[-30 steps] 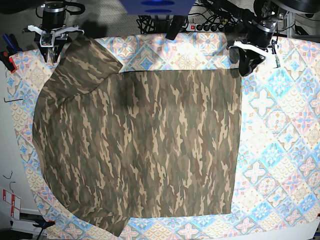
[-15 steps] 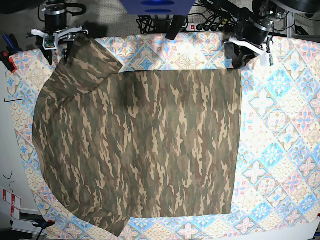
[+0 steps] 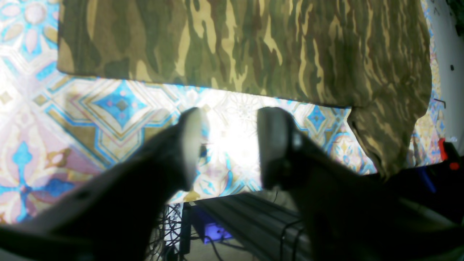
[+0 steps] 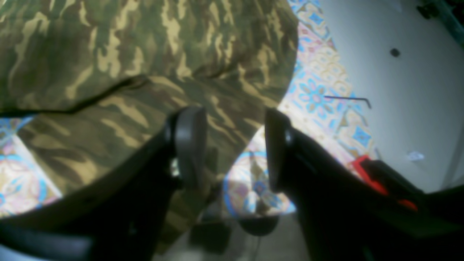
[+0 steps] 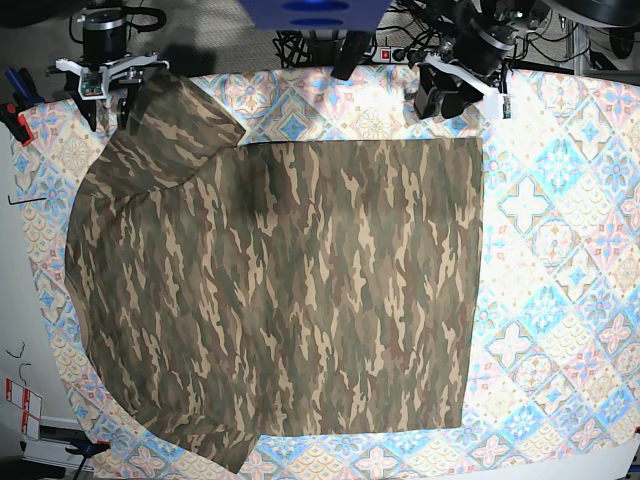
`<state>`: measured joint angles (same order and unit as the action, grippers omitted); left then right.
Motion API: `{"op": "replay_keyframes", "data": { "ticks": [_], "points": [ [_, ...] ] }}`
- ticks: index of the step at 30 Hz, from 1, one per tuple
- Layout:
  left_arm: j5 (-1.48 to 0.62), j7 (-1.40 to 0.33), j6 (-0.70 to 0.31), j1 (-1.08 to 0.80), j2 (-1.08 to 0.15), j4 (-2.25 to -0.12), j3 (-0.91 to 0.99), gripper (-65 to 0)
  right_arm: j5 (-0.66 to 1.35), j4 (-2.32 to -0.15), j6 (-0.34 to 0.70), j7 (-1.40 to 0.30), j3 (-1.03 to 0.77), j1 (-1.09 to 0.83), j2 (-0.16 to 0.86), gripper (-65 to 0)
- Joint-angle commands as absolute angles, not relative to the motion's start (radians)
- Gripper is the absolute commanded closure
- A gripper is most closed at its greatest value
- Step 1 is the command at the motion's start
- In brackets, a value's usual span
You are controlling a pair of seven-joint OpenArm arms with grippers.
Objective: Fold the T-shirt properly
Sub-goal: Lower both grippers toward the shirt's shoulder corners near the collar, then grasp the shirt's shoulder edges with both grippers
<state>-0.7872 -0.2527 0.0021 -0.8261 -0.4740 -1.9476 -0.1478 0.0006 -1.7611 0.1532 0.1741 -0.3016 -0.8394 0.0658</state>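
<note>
Two grippers hang at the far edge of a patterned tablecloth (image 5: 560, 250), and a camouflage T-shirt (image 5: 280, 290) lies spread flat over most of it. Taking the T-shirt as the landmark, its long axis runs side to side in the base view, with a straight hem at one end and the sleeves and rounded shoulder at the other.

The left gripper (image 3: 229, 146) hovers just beyond the shirt's far straight edge, near the hem corner. Its jaws stand apart with only bright tablecloth between them, holding nothing.

The right gripper (image 4: 233, 146) sits over the tip of the far sleeve, at the shirt's opposite far corner. Its jaws are also parted, and camouflage cloth shows between and below them; no grip on it is visible.

The right gripper is nearer to fabric; the left must travel back toward the shirt edge. Cables and a power strip (image 5: 395, 50) lie beyond the shirt's far edge, and a red tool (image 5: 14, 120) lies off the sleeve side. Nothing stands between either gripper and the cloth.
</note>
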Motion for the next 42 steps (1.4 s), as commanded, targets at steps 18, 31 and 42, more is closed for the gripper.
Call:
{"op": "replay_keyframes", "data": {
  "ticks": [18, 31, 42],
  "points": [
    [-0.789, -0.232, 0.001, -0.829, -0.624, -1.963, -0.015, -47.1, 0.004, -1.781, 0.147, 0.200, -0.285, -0.851, 0.013, -25.5],
    [-0.796, -0.234, 0.001, -0.831, -0.622, -1.906, 0.088, -47.1, 0.013, -1.782, 0.162, -0.064, -0.240, -0.760, 0.005, -25.5],
    [-0.796, -0.263, 0.001, -0.835, -0.622, -1.906, 0.087, -47.2, 0.418, -1.778, 0.289, -0.334, -0.453, -0.644, 0.030, -30.7]
  ]
}}
